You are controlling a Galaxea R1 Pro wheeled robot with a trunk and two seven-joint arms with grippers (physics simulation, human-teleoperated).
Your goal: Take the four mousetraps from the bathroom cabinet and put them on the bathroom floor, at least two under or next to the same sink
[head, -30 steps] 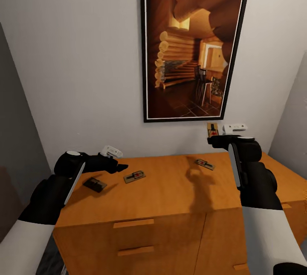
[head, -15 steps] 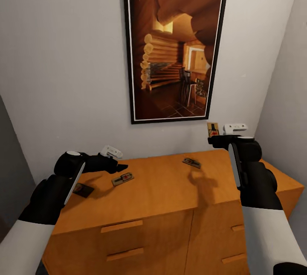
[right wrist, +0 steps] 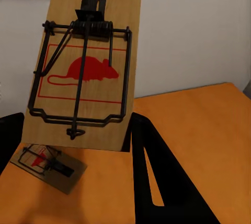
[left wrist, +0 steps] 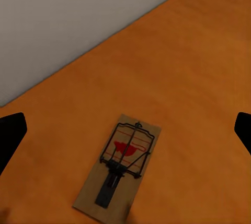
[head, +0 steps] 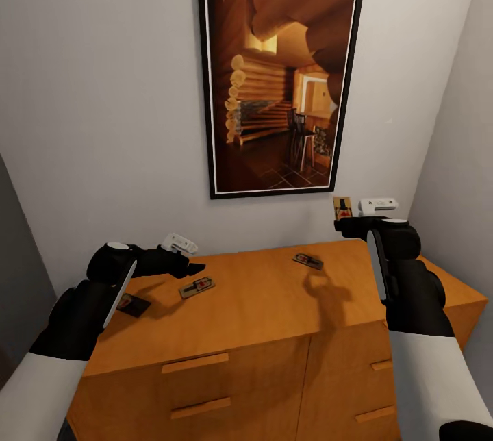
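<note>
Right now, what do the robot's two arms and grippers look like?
Both arms have white forearm shells, then bulky matte-black wrist sections with a pale strip along them. The left gripper is black with tapered black fingers and a small white block on top; the right gripper matches, with its own white block.

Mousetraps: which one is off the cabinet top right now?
The mousetrap held upright in the right end effector; the other three lie flat on the cabinet.

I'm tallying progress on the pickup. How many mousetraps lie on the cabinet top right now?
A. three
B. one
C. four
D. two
A. Three mousetraps lie flat on the cabinet top: and; the fourth is held up in the right gripper.
</note>
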